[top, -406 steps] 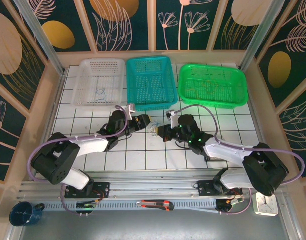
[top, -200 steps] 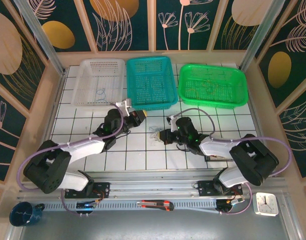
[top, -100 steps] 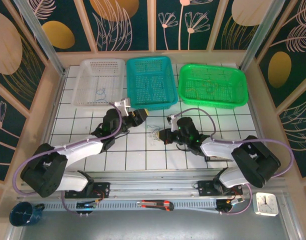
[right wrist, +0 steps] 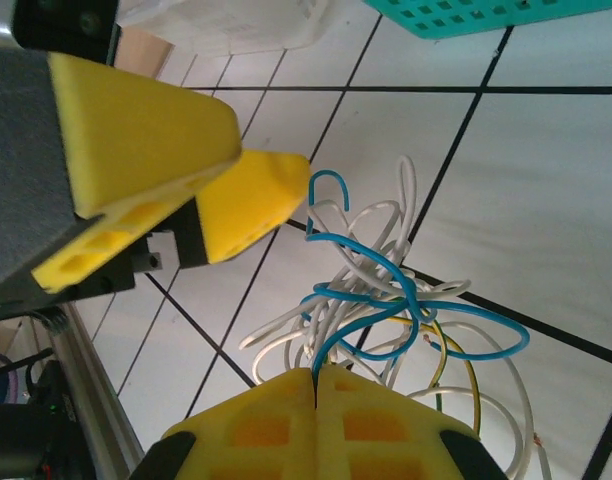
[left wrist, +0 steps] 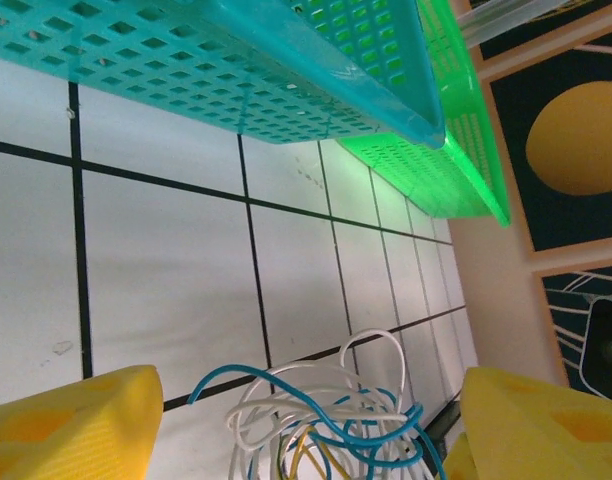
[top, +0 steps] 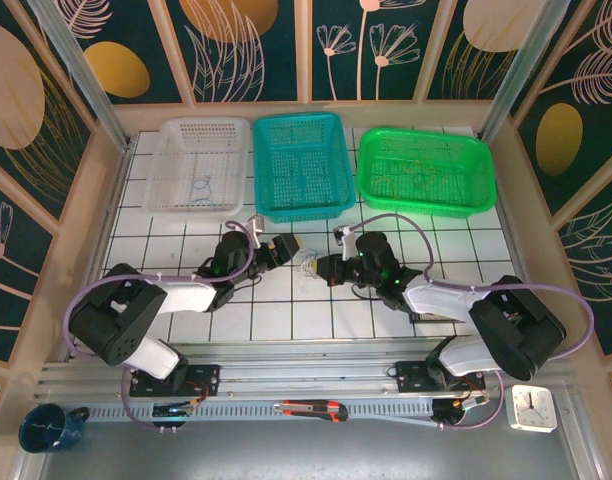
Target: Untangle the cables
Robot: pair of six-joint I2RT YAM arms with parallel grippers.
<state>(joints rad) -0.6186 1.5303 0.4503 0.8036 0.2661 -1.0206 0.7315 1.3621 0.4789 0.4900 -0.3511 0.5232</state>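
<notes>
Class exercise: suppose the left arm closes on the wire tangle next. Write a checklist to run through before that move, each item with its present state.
1. Right end effector shut on the cables: ok, strands leave its closed pads.
2. Left end effector open: ok, fingers wide apart.
3. Cables between the left fingers: not yet, loops lie just beyond the fingertips.
4. One strand singled out: not ok; blue, white and yellow loop together.
5. Left fingers clear of the teal basket: ok.
6. Tangle lifted off the table: ok.
</notes>
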